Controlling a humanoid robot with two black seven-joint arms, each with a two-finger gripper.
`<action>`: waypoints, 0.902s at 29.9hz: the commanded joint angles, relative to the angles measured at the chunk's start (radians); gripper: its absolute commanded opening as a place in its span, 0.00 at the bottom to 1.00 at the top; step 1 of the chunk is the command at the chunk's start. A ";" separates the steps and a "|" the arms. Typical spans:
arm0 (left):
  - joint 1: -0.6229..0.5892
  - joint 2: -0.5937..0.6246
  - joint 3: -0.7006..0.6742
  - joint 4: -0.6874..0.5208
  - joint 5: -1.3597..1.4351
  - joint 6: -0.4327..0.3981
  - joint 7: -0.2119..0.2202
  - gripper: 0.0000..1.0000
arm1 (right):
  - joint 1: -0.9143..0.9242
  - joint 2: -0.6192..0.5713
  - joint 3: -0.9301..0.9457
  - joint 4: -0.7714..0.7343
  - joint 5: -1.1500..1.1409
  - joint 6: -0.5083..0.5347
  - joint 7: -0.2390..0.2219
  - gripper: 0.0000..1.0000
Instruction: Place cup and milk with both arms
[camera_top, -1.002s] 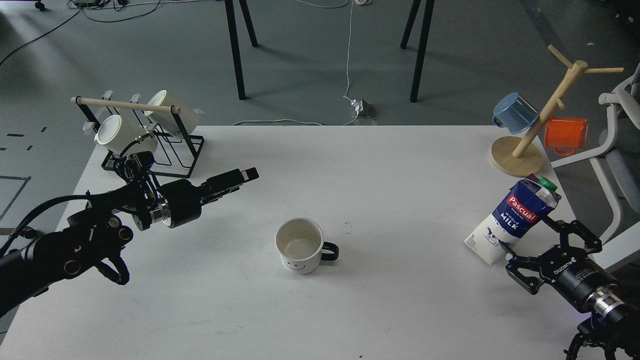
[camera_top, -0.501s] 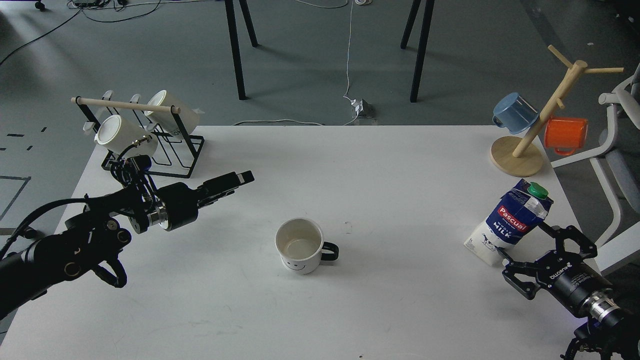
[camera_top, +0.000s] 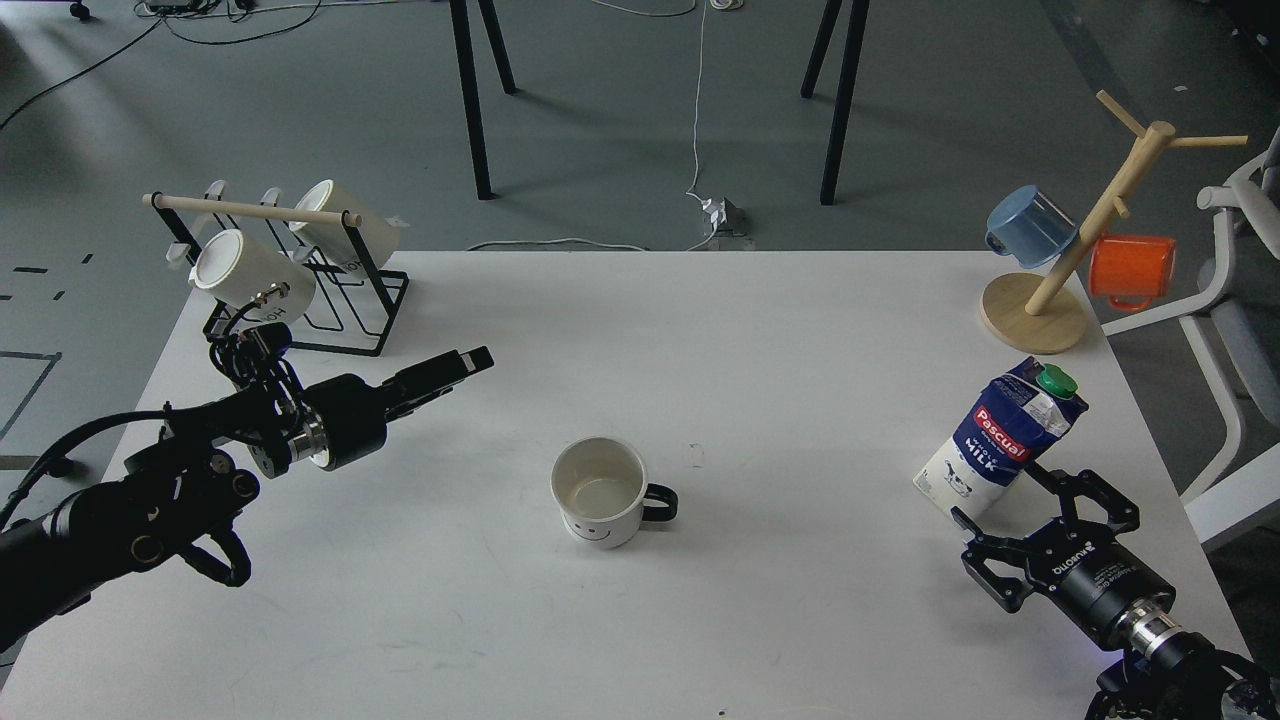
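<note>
A white cup (camera_top: 600, 490) with a smiley face and a black handle stands upright on the white table (camera_top: 800, 350), near the middle. A blue and white Pascual milk carton (camera_top: 1000, 435) with a green cap stands leaning at the right. My right gripper (camera_top: 1000, 497) is open, with its fingertips on either side of the carton's lower end; I cannot tell whether they touch it. My left gripper (camera_top: 470, 362) hovers left of and behind the cup, pointing right. It is seen edge-on, so its fingers cannot be told apart.
A black wire rack (camera_top: 330, 310) with two white mugs stands at the table's back left, just behind my left arm. A wooden mug tree (camera_top: 1040, 300) with a blue mug (camera_top: 1030, 225) and an orange mug (camera_top: 1130, 270) stands at the back right. A chair (camera_top: 1240, 300) is off the right edge.
My right gripper has drawn back toward me and to the left; the carton shifted a little left. My left gripper has pulled back to the left, away from the cup.
</note>
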 joint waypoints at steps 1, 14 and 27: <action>0.000 0.002 0.000 0.001 0.000 0.000 0.000 0.98 | 0.000 0.001 0.001 0.001 0.000 0.000 0.000 0.78; 0.002 -0.001 0.000 0.021 0.000 0.000 0.000 0.98 | -0.014 -0.039 0.084 -0.006 0.012 0.000 0.024 0.81; 0.002 -0.001 0.000 0.039 0.000 0.000 0.000 0.98 | -0.038 -0.070 0.113 -0.018 0.011 0.000 0.047 0.84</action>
